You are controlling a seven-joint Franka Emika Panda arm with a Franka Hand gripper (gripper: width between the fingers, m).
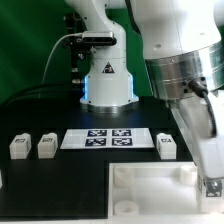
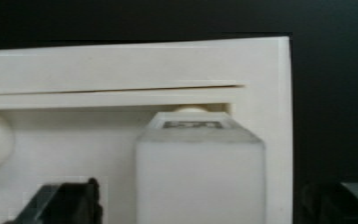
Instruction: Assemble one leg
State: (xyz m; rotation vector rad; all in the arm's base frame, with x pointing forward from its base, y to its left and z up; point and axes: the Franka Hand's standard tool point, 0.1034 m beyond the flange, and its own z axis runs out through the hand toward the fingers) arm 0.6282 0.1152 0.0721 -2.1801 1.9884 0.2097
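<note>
In the wrist view a leg (image 2: 202,165), a white block with a tag on its far end, stands against the large white plate (image 2: 140,65), its end at a round socket (image 2: 190,108). My gripper (image 2: 202,208) straddles this leg. The dark fingers (image 2: 66,205) stand apart from its sides, so the jaws are open. In the exterior view the gripper (image 1: 210,186) is low at the plate's (image 1: 150,186) right end, and the leg there shows its tag. Three more legs lie on the table: two on the exterior view's left (image 1: 19,147) (image 1: 46,147) and one on its right (image 1: 167,146).
The marker board (image 1: 102,138) lies flat in the middle of the black table, behind the plate. The robot's white base (image 1: 106,80) stands behind it with cables running to the exterior view's left. The arm fills the upper right of the exterior view.
</note>
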